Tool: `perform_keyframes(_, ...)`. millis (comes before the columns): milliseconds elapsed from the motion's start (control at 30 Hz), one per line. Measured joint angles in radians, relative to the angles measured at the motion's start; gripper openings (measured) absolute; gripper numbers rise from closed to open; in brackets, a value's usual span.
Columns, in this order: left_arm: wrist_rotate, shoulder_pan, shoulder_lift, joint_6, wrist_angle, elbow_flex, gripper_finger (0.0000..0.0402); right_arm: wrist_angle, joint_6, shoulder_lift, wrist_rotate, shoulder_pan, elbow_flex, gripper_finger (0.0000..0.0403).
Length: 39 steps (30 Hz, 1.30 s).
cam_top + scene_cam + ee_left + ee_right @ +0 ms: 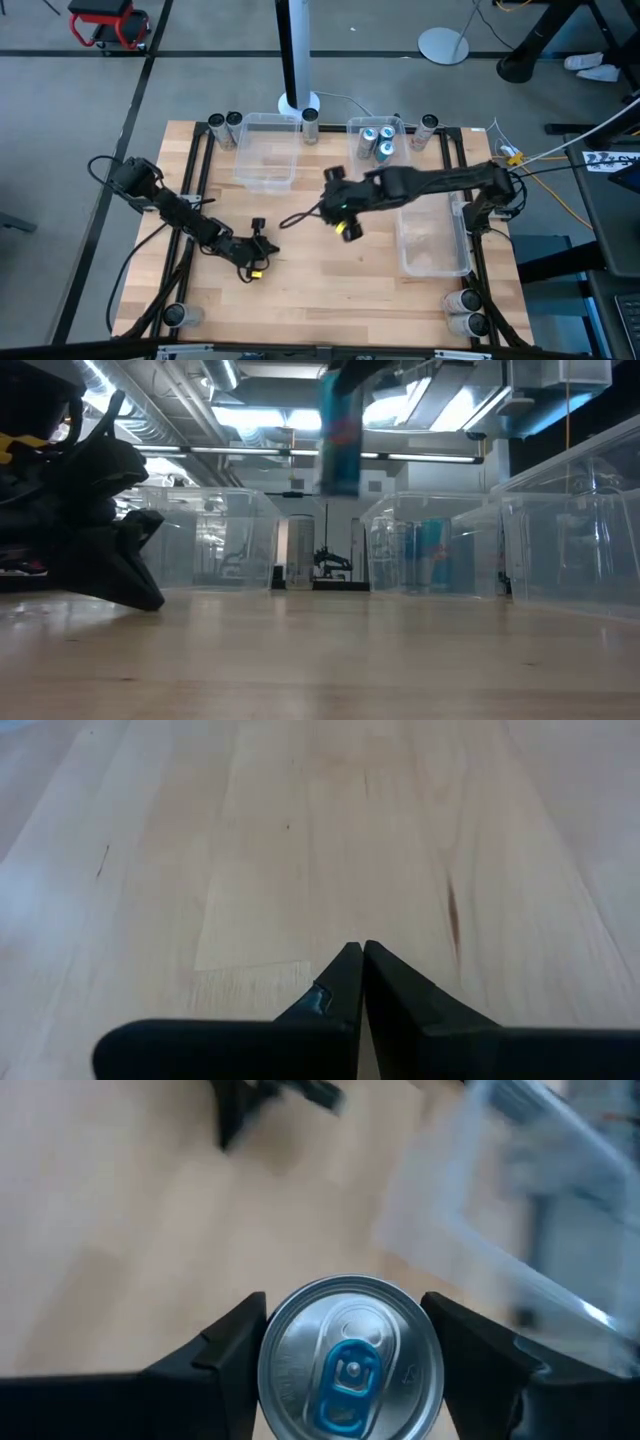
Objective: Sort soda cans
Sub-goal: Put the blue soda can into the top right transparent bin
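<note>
Closest to the right wrist camera is the silver top of a small metal soda can with a blue pull tab (350, 1360), clamped between the two dark fingers (225, 1350) of the right claw (345, 212), one pressing on each side. From above, that claw hangs over the middle of the pale wooden desk (330, 290), and the level view shows the blue-and-silver can lifted clear of the boards, though it is blurred there, so its label cannot be read.

Left claw (250, 250) rests low on the desk's left half, its fingers (345, 975) pinched together on nothing; that arm is only waiting.

Three more blue-and-silver cans (378, 142) stand inside the clear rectangular plastic bin at the far edge (400, 128). A second clear bin (265, 150) to its left looks empty, and a third, longer one (432, 238) lies along the right side. Other cans stand loose at the desk's corners: a dark pair at far left (224, 122), one near the white stand's foot (310, 118), one at far right (428, 125), and some at the near corners (462, 308).

The step in hand, as I judge it, is the carry: a can is gripped and airborne, not yet placed. Its colouring matches the three in the far bin, so the next move likely calls for swinging over that bin's rim, lowering into the free space beside them while keeping the can upright, then releasing.
</note>
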Motion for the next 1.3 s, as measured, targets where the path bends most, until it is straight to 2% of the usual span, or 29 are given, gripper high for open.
perform_keyframes(100, -0.003, -0.010, 0.000, -0.003, 0.000, 0.000, 0.0008, -0.143, -0.009, -0.048, 0.098, -0.013, 0.084, 0.0228)
perform_keyframes(200, -0.003, -0.012, 0.000, -0.003, 0.000, -0.001, 0.0008, -0.246, -0.009, -0.101, 0.154, -0.052, 0.104, 0.0228)
perform_keyframes(367, -0.001, -0.012, 0.000, -0.003, 0.000, -0.001, 0.0008, -0.302, -0.040, -0.144, 0.193, -0.151, 0.102, 0.0228)
perform_keyframes(500, 0.001, -0.012, 0.000, -0.003, 0.000, -0.001, 0.0008, -0.289, -0.120, -0.146, 0.139, -0.246, 0.089, 0.0228)
perform_keyframes(700, 0.003, -0.016, 0.000, -0.022, -0.006, 0.000, 0.0008, -0.237, -0.191, -0.151, 0.036, -0.371, -0.012, 0.0228)
perform_keyframes(933, 0.002, -0.035, 0.000, -0.023, -0.005, 0.000, 0.0008, -0.016, -0.257, -0.205, -0.081, -0.479, -0.193, 0.0228)
perform_keyframes(1100, 0.004, -0.035, 0.000, -0.028, -0.006, 0.000, 0.0008, 0.050, -0.274, -0.221, -0.128, -0.532, -0.318, 0.0228)
perform_keyframes(1300, 0.003, -0.035, 0.000, -0.022, -0.004, 0.000, 0.0008, 0.221, -0.301, -0.223, -0.214, -0.585, -0.438, 0.0228)
